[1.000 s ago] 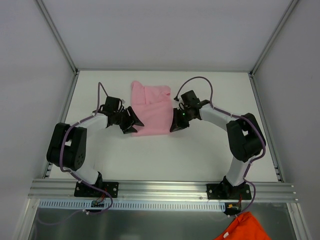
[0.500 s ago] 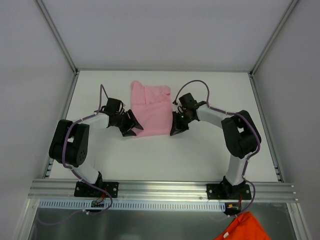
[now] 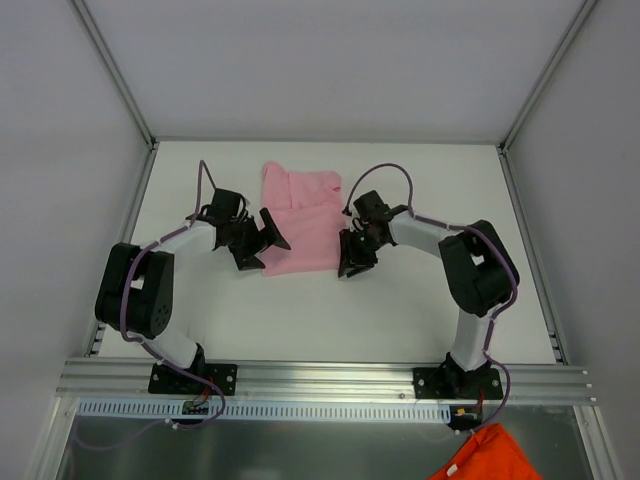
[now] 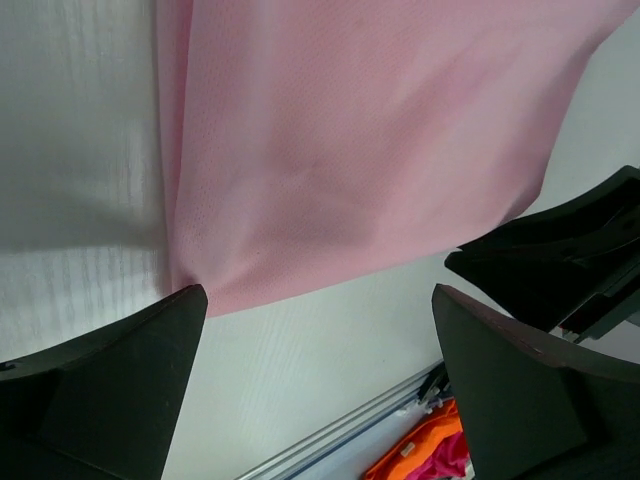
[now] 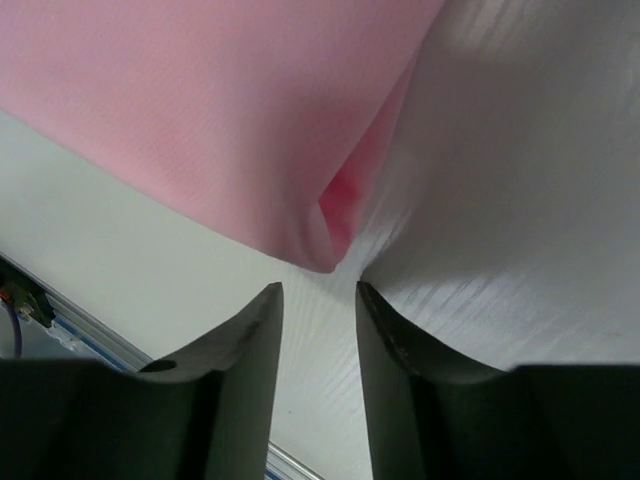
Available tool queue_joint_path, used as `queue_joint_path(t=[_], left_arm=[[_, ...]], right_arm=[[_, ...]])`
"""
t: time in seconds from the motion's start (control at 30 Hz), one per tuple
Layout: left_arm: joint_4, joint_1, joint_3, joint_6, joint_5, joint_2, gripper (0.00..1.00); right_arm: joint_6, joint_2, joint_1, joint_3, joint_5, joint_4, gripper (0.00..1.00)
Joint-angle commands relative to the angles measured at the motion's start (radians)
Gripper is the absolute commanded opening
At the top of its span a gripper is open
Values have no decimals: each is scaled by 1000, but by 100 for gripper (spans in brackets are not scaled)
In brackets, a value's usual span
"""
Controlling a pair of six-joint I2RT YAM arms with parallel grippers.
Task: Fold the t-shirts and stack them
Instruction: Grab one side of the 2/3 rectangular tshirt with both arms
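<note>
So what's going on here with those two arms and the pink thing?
Two robot arms are working on folding a pink t-shirt on a white table. The shirt lies partly folded between them. The left gripper is wide open at the shirt's near left corner. The right gripper, its fingers only slightly apart, sits just short of the near right corner. Neither is gripping the fabric at this moment. An orange cloth shows beyond the near rail.

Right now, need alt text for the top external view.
A partly folded light pink thin-fabric t-shirt lies on the white table, with the left gripper open at its near-left corner and the right gripper at its near-right corner. A bright orange cloth shows at the frame's bottom right, off the table.
</note>
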Motion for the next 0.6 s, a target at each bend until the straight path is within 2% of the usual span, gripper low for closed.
queue_joint_path(t=[0.0,0.17,0.37,0.57], left_arm=[[-51,-5,50,24,-73,-97,99],[-61,-6,35,19,-95,-117,99],[-30,-6,-26,7,-87,-117,99],[-48,-5,-48,12,-142,-113,99]], right_arm=[[-48,-96,15,18,75,-45,40],[-46,-135,15,10,107,-48,59],[-35,-127,15,11,113,-35,62],[-26,-86,15,47,125,-22,62]])
